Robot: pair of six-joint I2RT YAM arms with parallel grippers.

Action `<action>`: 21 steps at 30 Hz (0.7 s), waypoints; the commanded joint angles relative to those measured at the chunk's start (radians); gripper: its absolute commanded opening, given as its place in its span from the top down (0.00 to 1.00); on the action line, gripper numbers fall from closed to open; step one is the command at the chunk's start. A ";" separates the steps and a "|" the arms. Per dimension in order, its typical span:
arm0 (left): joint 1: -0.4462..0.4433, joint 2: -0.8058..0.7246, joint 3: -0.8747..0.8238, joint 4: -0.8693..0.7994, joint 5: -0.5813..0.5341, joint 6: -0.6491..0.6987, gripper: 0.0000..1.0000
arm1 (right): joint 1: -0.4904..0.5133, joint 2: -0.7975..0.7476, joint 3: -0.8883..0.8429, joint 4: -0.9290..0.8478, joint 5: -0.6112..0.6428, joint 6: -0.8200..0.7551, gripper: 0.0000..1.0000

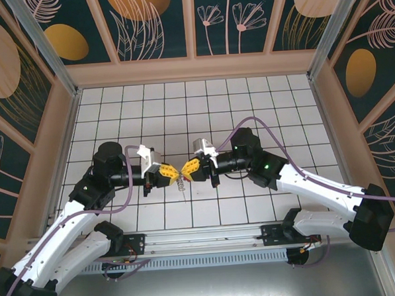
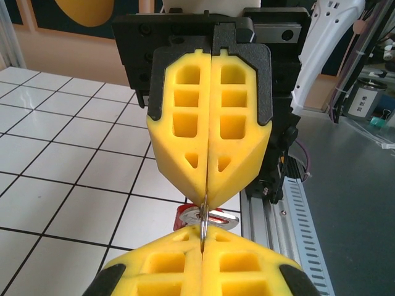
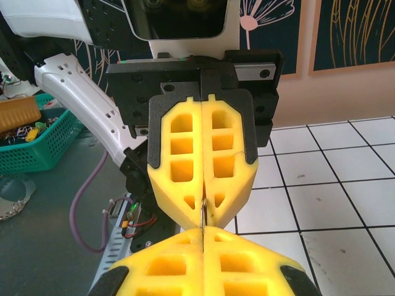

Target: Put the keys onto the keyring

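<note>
My left gripper [image 1: 173,173] and right gripper [image 1: 185,169] meet tip to tip above the middle of the white tiled floor. Both are shut on the keyring [image 2: 203,217], a thin grey metal strip seen edge-on that runs from one pair of yellow fingers into the other. In the left wrist view my left gripper [image 2: 202,237] is at the bottom and the right gripper [image 2: 207,200] faces it from above. Just behind the strip sit the keys: a flat silvery key [image 2: 223,218] and a small red-headed piece [image 2: 181,216]. From above, the keys [image 1: 180,185] dangle just below the joined tips. The right wrist view shows the keyring [image 3: 201,216] pinched in the seam of my right gripper [image 3: 202,233].
The aluminium rail [image 1: 202,239] carrying the arm bases runs along the near edge. Purple cables [image 1: 249,123] loop off both arms. A green basket [image 3: 31,139] of small items stands beyond the rail. Wooden walls [image 1: 193,67] enclose the floor on three sides.
</note>
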 commanded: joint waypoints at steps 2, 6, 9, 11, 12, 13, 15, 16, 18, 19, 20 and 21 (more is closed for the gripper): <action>-0.023 0.021 0.033 0.001 -0.050 0.035 1.00 | 0.024 0.013 0.045 0.063 -0.062 0.005 1.00; -0.029 0.017 0.033 -0.001 -0.058 0.038 1.00 | 0.025 0.019 0.048 0.061 -0.064 0.005 1.00; -0.030 0.015 0.035 -0.004 -0.061 0.040 1.00 | 0.028 0.022 0.051 0.061 -0.064 0.005 1.00; -0.029 0.013 0.034 -0.004 -0.063 0.042 1.00 | 0.028 0.024 0.053 0.058 -0.064 0.005 1.00; -0.030 0.012 0.035 -0.004 -0.066 0.042 1.00 | 0.028 0.026 0.054 0.056 -0.065 0.005 1.00; -0.030 0.012 0.035 -0.004 -0.072 0.043 1.00 | 0.030 0.026 0.054 0.055 -0.063 0.005 1.00; -0.032 0.009 0.038 -0.008 -0.076 0.046 1.00 | 0.030 0.028 0.056 0.052 -0.064 0.005 1.00; -0.033 0.007 0.039 -0.010 -0.077 0.047 1.00 | 0.031 0.028 0.055 0.051 -0.064 0.005 1.00; -0.036 0.005 0.044 -0.016 -0.081 0.051 1.00 | 0.031 0.028 0.058 0.048 -0.062 0.005 1.00; -0.035 0.004 0.047 -0.019 -0.082 0.052 1.00 | 0.032 0.030 0.060 0.044 -0.061 0.004 1.00; -0.038 0.001 0.049 -0.019 -0.082 0.055 1.00 | 0.031 0.030 0.060 0.041 -0.060 0.005 1.00; -0.038 -0.001 0.052 -0.022 -0.084 0.056 1.00 | 0.031 0.030 0.062 0.039 -0.059 0.005 1.00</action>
